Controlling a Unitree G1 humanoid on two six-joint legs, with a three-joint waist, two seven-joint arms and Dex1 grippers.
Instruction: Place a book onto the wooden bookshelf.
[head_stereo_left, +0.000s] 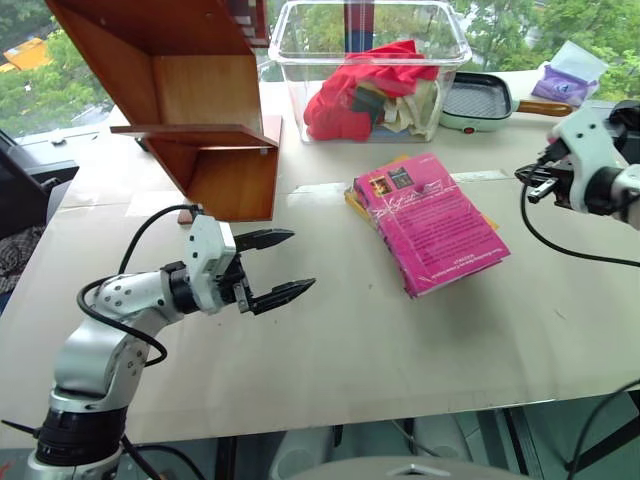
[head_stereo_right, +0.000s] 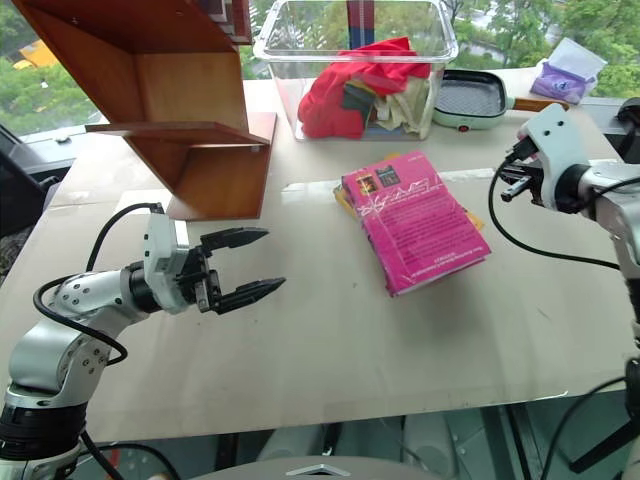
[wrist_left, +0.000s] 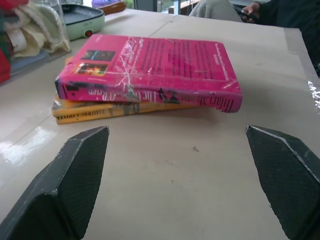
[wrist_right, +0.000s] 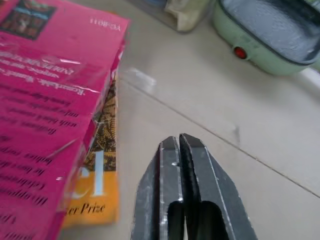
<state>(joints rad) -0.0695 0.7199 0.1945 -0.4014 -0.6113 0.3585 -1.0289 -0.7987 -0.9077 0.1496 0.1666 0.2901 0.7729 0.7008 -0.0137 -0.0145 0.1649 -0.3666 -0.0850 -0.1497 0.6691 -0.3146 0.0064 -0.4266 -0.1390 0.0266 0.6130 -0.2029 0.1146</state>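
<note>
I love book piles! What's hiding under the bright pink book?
A yellow-orange paperback book lies under the bright magenta-pink paperback book. Only its spine, edges and a cover corner peek out; the rest is covered.

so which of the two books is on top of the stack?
The magenta-pink paperback with white cursive script. It lies flat on the yellow-orange paperback, which shows just its edges beneath.

Silver-grey jointed arms, white wrist housings, looping black cables; left gripper (head_stereo_left: 283, 266) and right gripper (wrist_right: 182, 145) with textured black wedge fingers.
</note>
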